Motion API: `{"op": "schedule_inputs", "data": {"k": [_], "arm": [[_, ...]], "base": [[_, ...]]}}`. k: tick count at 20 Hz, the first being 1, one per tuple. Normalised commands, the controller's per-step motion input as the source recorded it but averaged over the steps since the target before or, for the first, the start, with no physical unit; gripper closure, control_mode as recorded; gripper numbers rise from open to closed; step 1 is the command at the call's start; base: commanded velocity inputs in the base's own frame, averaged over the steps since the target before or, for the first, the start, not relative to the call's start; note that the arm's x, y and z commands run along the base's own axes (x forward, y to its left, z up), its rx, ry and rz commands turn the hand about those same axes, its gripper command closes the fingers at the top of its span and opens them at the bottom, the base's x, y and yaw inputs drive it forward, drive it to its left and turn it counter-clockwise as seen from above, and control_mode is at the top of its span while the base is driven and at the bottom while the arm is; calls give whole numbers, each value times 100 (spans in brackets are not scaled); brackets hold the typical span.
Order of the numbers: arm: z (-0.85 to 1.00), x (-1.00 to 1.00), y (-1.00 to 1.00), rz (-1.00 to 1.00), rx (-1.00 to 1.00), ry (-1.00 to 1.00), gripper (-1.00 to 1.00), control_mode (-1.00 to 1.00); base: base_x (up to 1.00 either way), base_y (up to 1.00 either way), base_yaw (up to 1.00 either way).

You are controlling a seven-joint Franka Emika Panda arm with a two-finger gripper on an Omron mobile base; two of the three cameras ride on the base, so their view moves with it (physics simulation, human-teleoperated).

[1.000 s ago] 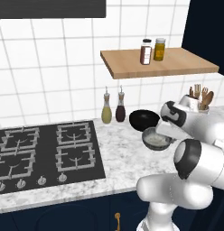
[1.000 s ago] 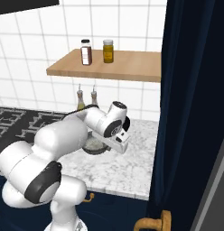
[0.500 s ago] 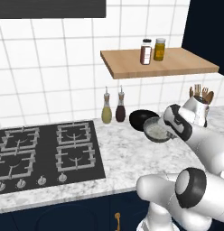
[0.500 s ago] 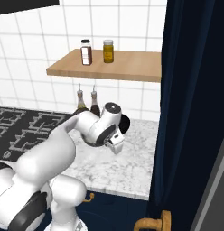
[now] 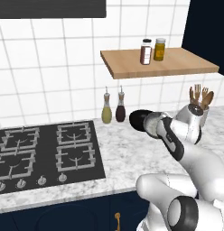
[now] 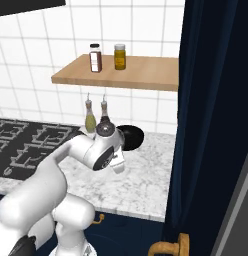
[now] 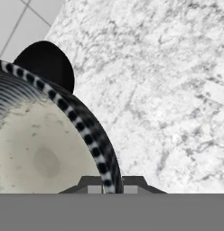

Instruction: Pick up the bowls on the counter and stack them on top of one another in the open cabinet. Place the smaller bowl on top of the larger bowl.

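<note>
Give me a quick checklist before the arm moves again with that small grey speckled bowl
1. Grip on the small grey metallic bowl: gripper shut on its rim, ok.
2. Bowl lifted off the marbled counter: ok.
3. Wide glossy black bowl already on the light-brown wooden shelf: not ok, it sits on the counter.
4. Shelf space beside the two jars: ok.
5. Held bowl level: not ok, it is tipped.

White tiled wall [image 5: 50,67], navy cupboards [image 6: 211,100]
</note>
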Motion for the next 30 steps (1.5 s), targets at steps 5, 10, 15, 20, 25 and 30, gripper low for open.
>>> {"op": "schedule_inputs", "data": {"k": [5,10,15,20,25,30], "arm": [[16,53,0,-7,4,0,100,-100],[15,63,-22,1,13,-2,100,-100],[10,50,-21,0,10,1,100,-100],[0,65,-2,0,2,11,100,-100],[-16,53,0,0,0,3,100,-100],[-32,24,-3,2,0,0,100,-100]], "base": [[0,0,0],[0,0,0],[0,0,0],[0,0,0],[0,0,0],[0,0,0]]}}
